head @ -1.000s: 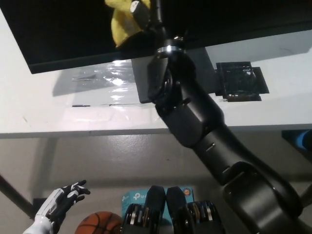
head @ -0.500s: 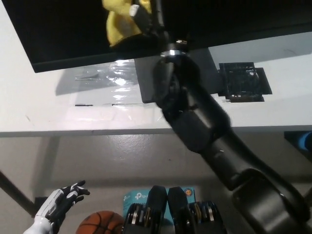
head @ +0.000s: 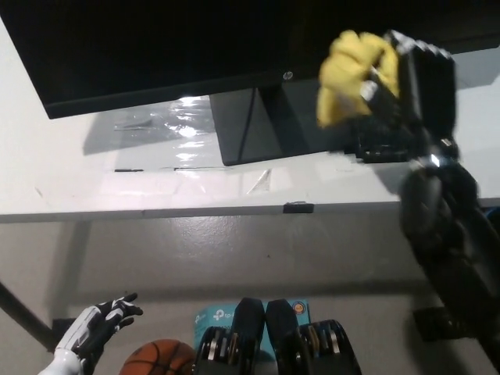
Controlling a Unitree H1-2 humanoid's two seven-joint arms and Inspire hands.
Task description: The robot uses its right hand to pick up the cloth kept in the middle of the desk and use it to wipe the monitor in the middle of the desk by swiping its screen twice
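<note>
Right hand (head: 406, 86): black, clenched around the yellow cloth (head: 349, 74), raised at the monitor's lower right corner.
Cloth: bunched in the right hand, in front of the monitor's bottom edge, above the desk (head: 94, 172).
Monitor (head: 172, 47): dark screen, standing on its stand mid-desk.
Left hand (head: 98, 328): white, released, fingers spread, low beside a basketball (head: 156, 359), well below the monitor.
</note>
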